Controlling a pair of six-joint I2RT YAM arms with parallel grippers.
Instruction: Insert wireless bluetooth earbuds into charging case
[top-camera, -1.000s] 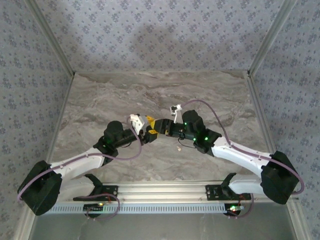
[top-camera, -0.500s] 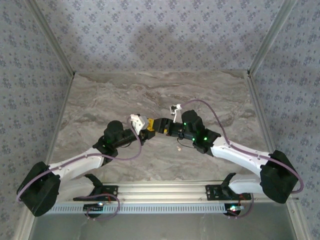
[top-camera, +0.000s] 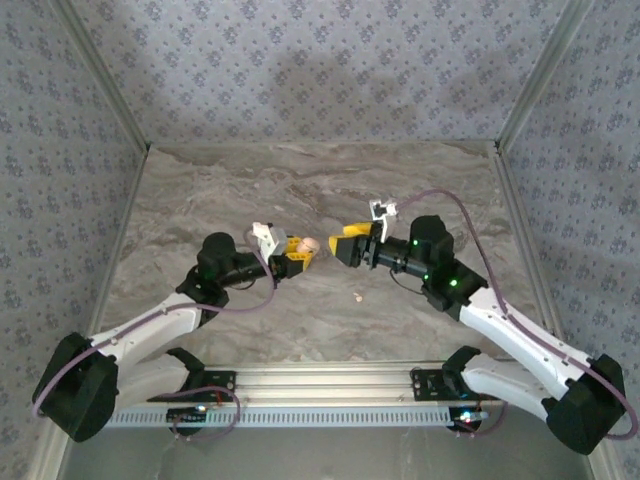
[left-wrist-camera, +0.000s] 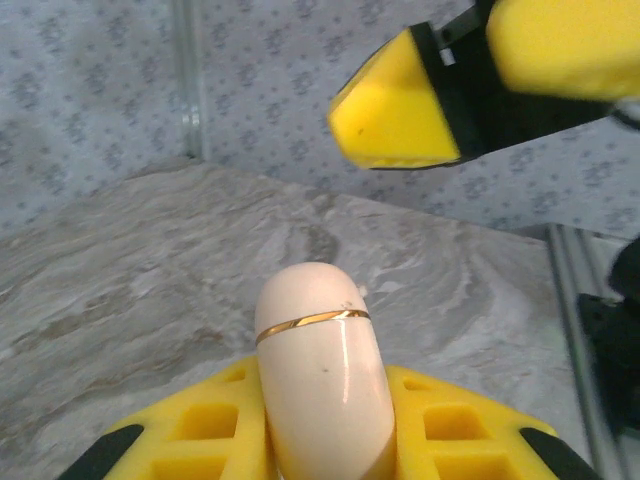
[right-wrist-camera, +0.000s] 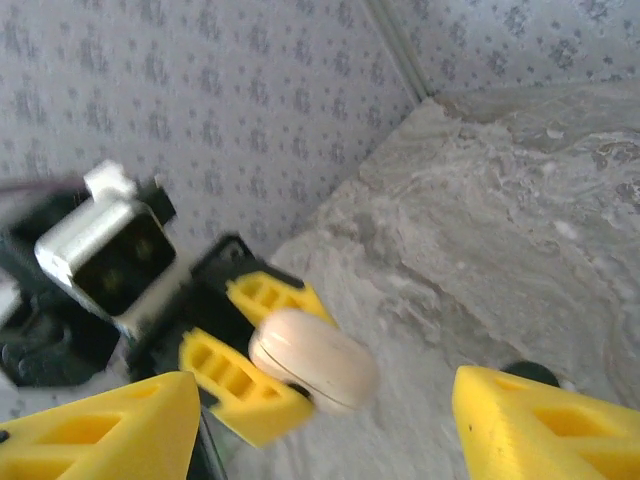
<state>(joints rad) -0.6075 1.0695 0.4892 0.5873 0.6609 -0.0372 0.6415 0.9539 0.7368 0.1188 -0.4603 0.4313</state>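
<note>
The left gripper (top-camera: 298, 251) clamps the pale pink charging case (top-camera: 309, 244) between its yellow fingers (left-wrist-camera: 455, 435), holding it raised above the grey marbled surface (top-camera: 250, 190). The case is closed, with a thin gold seam ringing its rounded body, and its free end juts out past the fingertips. Just beside the case and facing it, the right gripper (top-camera: 340, 243) stands released, its jaws spread wide with nothing between them. A small pale speck (top-camera: 358, 296) lies on the surface, on the right arm's side of the case and nearer the arms' bases. It is too small to identify.
</note>
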